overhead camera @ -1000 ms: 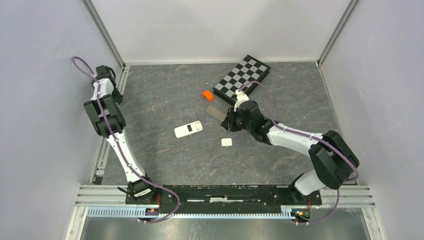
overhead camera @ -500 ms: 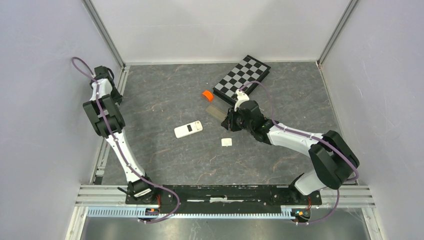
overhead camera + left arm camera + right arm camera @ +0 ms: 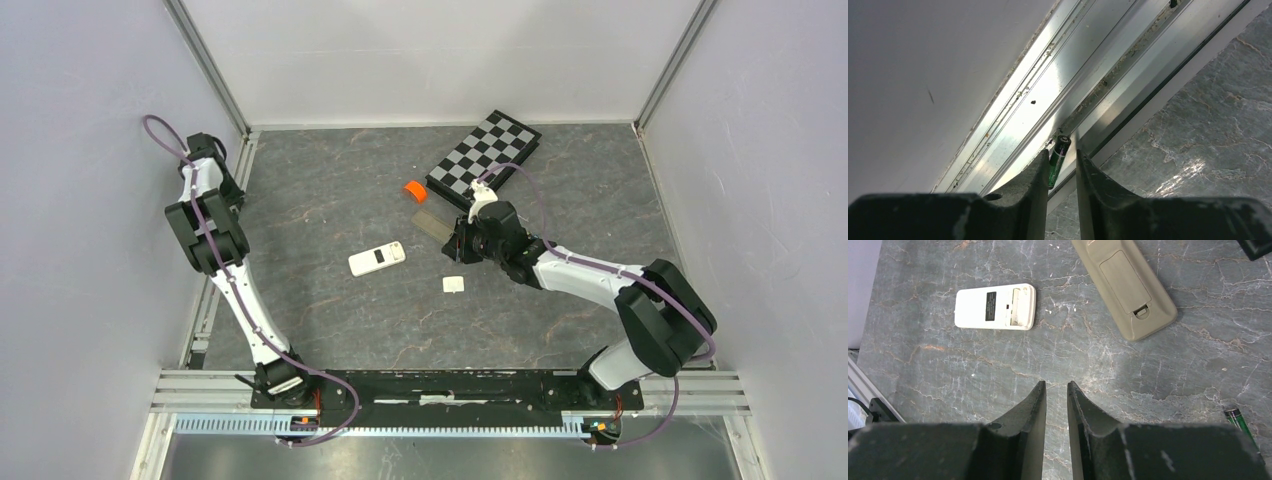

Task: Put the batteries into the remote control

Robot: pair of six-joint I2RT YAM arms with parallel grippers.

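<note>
A green-and-black battery (image 3: pixel 1058 160) lies in the groove of the aluminium rail (image 3: pixel 1048 95) at the table's left edge. My left gripper (image 3: pixel 1062 152) straddles it with a narrow gap; the cell rests against the left finger and is clear of the right one. In the top view that gripper (image 3: pixel 205 155) sits at the far left rail. The white remote control (image 3: pixel 995 307) lies back-up with its compartment uncovered. My right gripper (image 3: pixel 1056 384) hovers near it, narrowly open and empty. A second battery (image 3: pixel 1240 425) lies under my right gripper.
A tan remote (image 3: pixel 1125 285) lies back-up with its cover on. A small white cover piece (image 3: pixel 453 284) lies by the right gripper (image 3: pixel 462 245). An orange roll (image 3: pixel 414 189) and a checkerboard (image 3: pixel 484 158) sit at the back. The side wall (image 3: pixel 923 75) stands right beside the rail.
The left arm has shifted very slightly. The right arm and the things on the table have stayed where they were.
</note>
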